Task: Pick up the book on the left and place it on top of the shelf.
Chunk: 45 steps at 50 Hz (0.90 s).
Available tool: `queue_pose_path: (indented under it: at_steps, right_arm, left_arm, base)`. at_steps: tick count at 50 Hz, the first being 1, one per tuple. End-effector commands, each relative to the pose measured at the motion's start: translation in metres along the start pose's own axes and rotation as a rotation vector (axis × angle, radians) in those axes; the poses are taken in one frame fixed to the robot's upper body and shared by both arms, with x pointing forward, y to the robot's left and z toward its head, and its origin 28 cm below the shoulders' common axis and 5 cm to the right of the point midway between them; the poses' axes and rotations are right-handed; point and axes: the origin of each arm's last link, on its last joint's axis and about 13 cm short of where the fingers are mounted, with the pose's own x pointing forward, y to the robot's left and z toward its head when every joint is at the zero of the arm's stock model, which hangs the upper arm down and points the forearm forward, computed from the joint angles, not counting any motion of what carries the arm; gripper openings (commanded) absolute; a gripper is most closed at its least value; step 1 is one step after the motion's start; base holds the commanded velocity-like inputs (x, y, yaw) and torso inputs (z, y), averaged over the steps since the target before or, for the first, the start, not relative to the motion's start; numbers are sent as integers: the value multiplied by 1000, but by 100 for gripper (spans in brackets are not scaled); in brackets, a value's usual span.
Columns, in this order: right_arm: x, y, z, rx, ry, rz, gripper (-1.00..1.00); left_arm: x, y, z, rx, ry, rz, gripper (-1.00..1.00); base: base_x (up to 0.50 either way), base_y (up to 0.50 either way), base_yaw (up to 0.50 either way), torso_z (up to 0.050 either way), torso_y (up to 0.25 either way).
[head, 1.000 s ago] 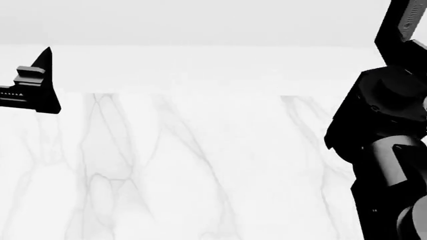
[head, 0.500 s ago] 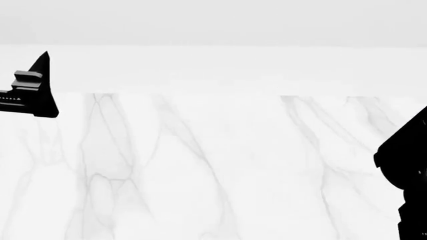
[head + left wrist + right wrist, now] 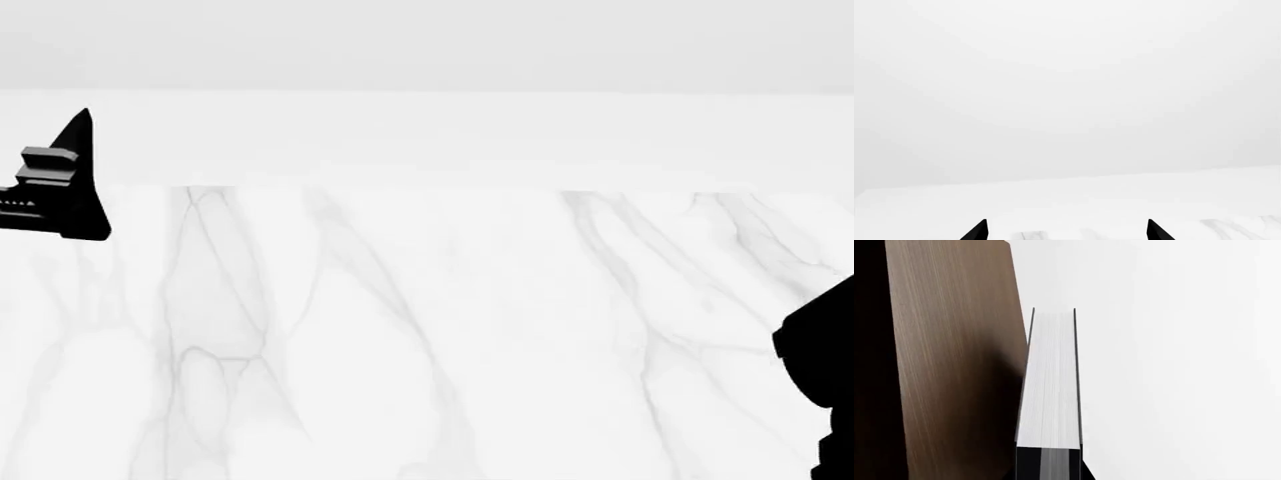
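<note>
In the right wrist view the book (image 3: pixel 1049 390) runs away from the camera, with white page edges between thin charcoal-black covers. It lies close beside a brown wooden board of the shelf (image 3: pixel 954 365). My right gripper (image 3: pixel 1049 475) sits at the book's near end, a dark finger pressed against its cover, so it looks shut on the book. In the head view only a black part of my right arm (image 3: pixel 821 370) shows at the lower right edge. My left gripper (image 3: pixel 1066 232) is open and empty, its tips far apart over the marble; it also shows at the head view's left edge (image 3: pixel 54 185).
A white marble tabletop (image 3: pixel 427 330) with grey veins fills the head view, its far edge against a plain white wall. The book and the shelf do not show in the head view.
In the head view my right arm has dropped from high at the right to a small part at the lower right edge. My left gripper has drifted slightly down and left.
</note>
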Motion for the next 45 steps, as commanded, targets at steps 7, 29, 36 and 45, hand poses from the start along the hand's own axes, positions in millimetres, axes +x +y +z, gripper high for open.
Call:
queue_pose_path:
  at_steps: [7, 29, 36, 45]
  right_arm:
    - [7, 0, -5, -58, -4, -111, -100]
    - [4, 4, 0, -68, -69, -80, 100]
    - [-4, 5, 15, -41, -197, -21, 100]
    - [-33, -6, 50, 28, -442, 67, 100]
  left_arm:
    - [-1, 1, -1, 0, 3, 4, 100]
    - [0, 0, -5, -6, 9, -1, 100]
    - [0, 0, -6, -6, 10, -1, 100]
    - [1, 0, -7, -7, 14, -2, 100]
  base:
    - [0, 0, -2, 0, 0]
    - [1, -1, -1, 0, 0]
    - [4, -1, 1, 0, 0]
    - [2, 0, 1, 0, 0]
